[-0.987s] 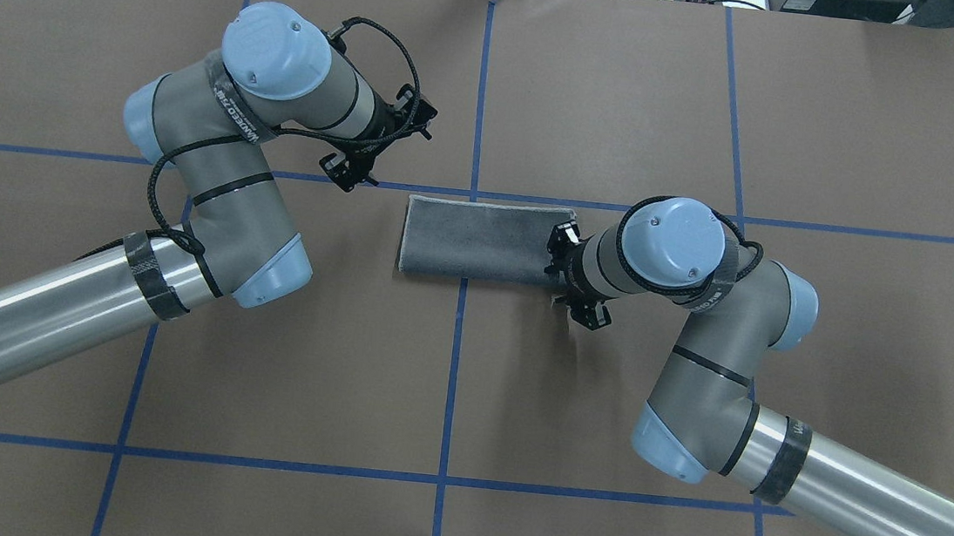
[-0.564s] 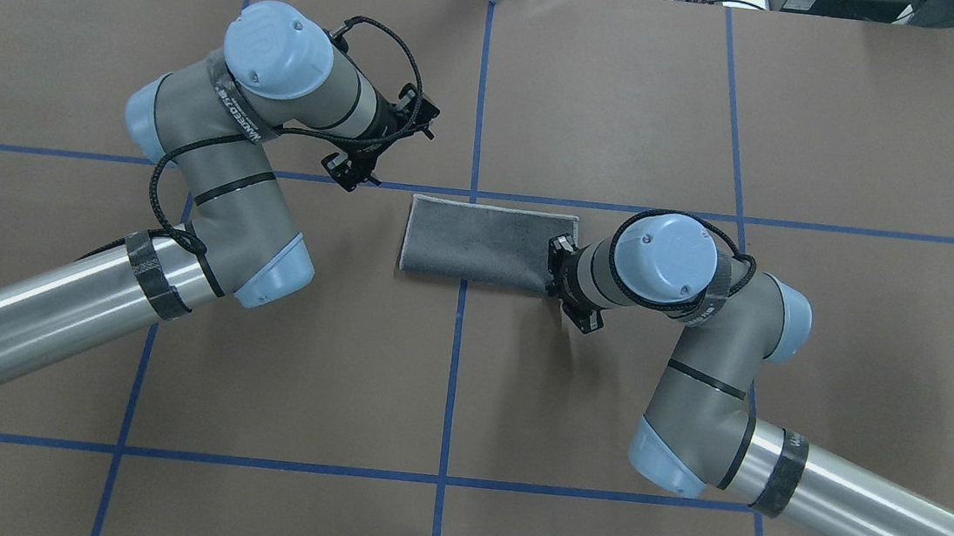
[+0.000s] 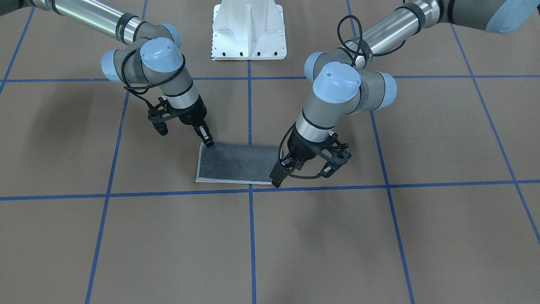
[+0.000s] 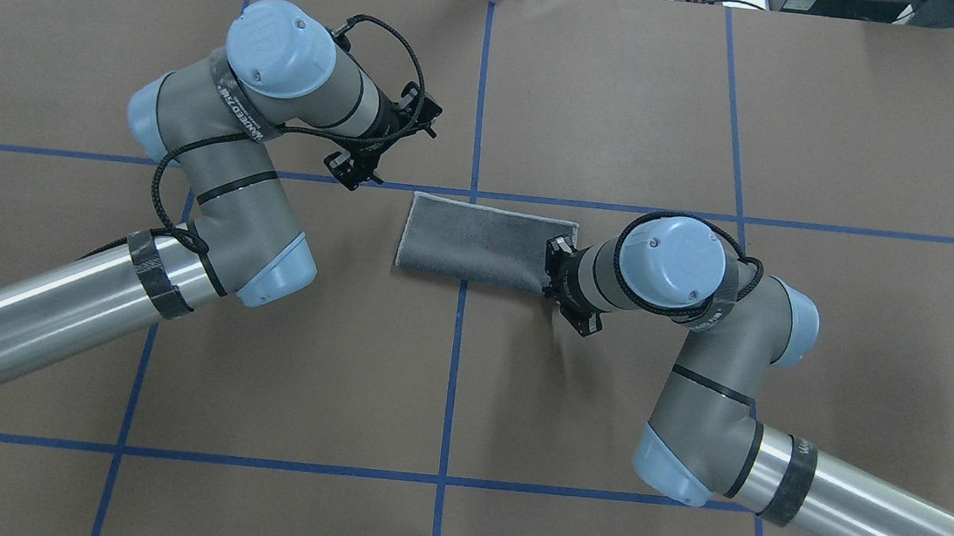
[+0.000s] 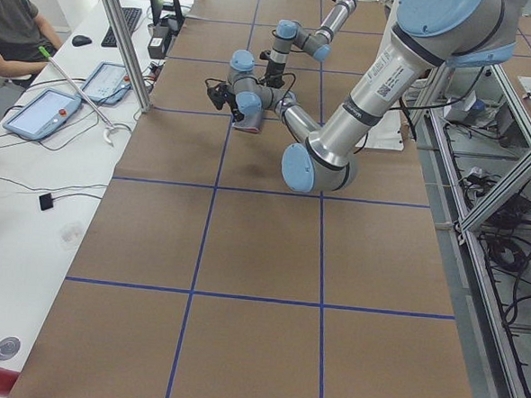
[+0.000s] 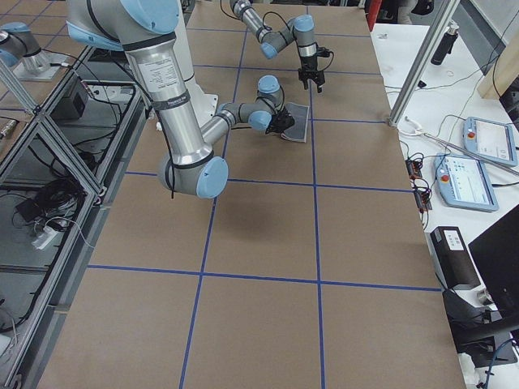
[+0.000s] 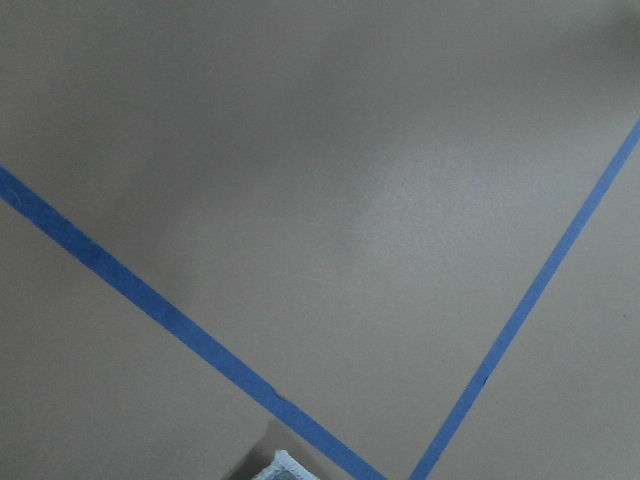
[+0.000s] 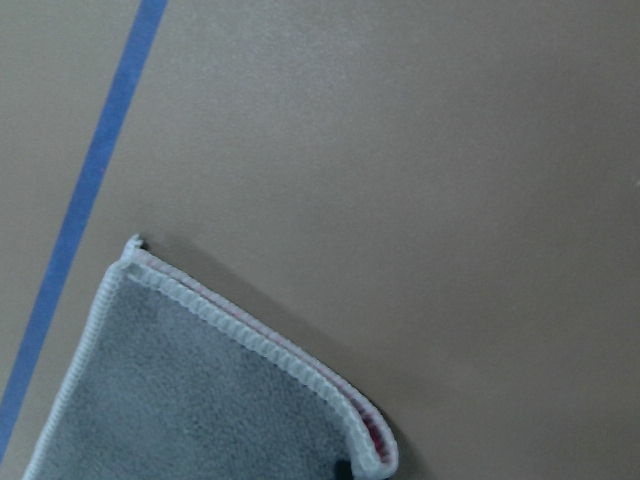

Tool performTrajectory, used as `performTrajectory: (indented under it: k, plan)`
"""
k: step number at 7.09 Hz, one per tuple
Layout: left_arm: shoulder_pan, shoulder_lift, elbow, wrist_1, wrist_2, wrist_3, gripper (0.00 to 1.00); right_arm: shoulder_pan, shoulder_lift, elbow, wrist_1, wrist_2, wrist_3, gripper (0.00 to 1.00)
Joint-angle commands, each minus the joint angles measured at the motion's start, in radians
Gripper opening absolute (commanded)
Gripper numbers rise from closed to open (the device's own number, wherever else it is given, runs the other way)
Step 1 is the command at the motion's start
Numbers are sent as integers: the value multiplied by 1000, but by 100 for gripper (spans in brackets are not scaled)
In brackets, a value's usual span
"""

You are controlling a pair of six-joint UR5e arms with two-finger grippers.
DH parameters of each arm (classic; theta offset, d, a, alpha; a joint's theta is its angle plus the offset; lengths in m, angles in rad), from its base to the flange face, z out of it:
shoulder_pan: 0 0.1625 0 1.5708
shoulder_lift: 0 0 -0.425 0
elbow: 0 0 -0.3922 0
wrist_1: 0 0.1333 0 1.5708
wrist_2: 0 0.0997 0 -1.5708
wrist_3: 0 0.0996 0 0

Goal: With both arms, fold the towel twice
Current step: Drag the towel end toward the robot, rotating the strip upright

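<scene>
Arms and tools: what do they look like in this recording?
Left arm and right arm: silver tubes, grey joint housings, light blue round caps, black bands with white lettering, braided black cables. Left tool and right tool: black, narrow.

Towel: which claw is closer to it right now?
Right. The right claw touches a corner of the towel; the left claw hovers raised near the opposite corner.
</scene>
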Motion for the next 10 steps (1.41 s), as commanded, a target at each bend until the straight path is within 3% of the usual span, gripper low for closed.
performTrajectory:
  k: [1,3,10]
  plan:
    - [-2,0,-6,3,-1,1,100,-41,-38,100,-58,5,5,0]
    - [-3,1,-23,9,-5,0,100,-103,-36,174,-144,7,78,0]
    - [-5,23,-100,23,-8,0,100,-233,5,196,-146,5,177,0]
